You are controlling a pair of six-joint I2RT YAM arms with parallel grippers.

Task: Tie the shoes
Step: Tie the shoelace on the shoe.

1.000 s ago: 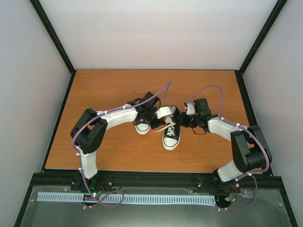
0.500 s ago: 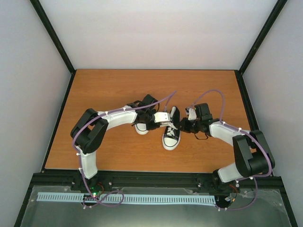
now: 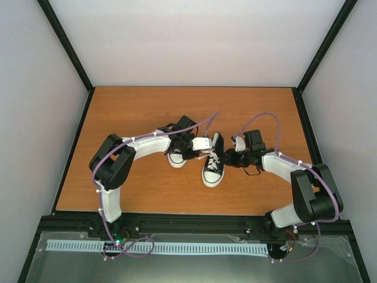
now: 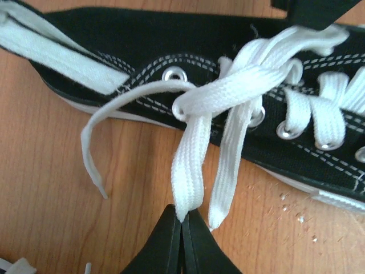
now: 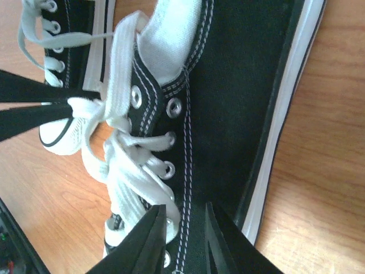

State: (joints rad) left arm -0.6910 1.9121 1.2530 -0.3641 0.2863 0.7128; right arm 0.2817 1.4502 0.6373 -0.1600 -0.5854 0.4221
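The wooden table (image 3: 129,112) fills our view, and both arms curl in over its middle: the left arm (image 3: 144,146) sweeps in from one side, the right arm (image 3: 280,164) from the other. Between them stands the shoe (image 3: 212,168), black canvas, white toe cap pointing toward the arm bases, sole flat on the wood. Just to its left we spot the second shoe (image 3: 175,159), mostly hidden beneath the left arm, with only its white toe showing from above.

Now the left gripper (image 4: 182,220): its jaws are pressed tight together, and pinched right at the tips we see a flat white lace strand (image 4: 188,165). That strand rises from the fingertips to the crossing of laces over the shoe's top eyelets. A second strand (image 4: 225,171) hangs alongside, its end just beside the tips but not in them. The shoe's side lies just beyond, with bare wood between it and the tips.

Over to the right gripper (image 5: 183,231): its fingers (image 5: 148,242) stand parted, pointing at the shoe's other flank, the row of eyelets (image 5: 171,137) near one tip and black canvas filling the gap. We see nothing pinched there, and we cannot tell whether the tips touch the canvas. A thin loose lace end (image 4: 84,137) curls across the wood, clear of both grippers.
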